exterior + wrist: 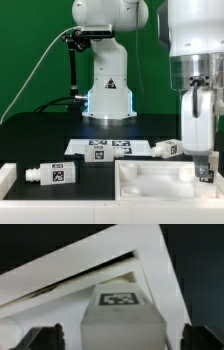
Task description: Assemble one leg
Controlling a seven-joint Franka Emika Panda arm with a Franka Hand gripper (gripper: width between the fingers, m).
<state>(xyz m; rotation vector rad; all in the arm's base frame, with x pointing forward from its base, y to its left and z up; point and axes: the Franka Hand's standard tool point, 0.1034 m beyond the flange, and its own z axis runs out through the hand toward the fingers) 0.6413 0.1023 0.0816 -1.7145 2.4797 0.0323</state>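
In the wrist view a white leg (122, 322) with a square tag (121, 299) on it lies between my fingers (45, 338), with a gap on each side. My gripper (122, 339) is open around it. In the exterior view the gripper (205, 172) hangs low over the large white tray-like part (150, 180) at the exterior view's right; the leg between the fingers is mostly hidden there. A second leg (55, 174) lies on the black table at the exterior view's left. A third leg (165, 149) lies behind the tray-like part.
The marker board (112, 148) lies flat in the middle in front of the robot base (108, 95). A white part (5, 180) shows at the exterior view's left edge. A black stand with cables (73, 60) rises behind.
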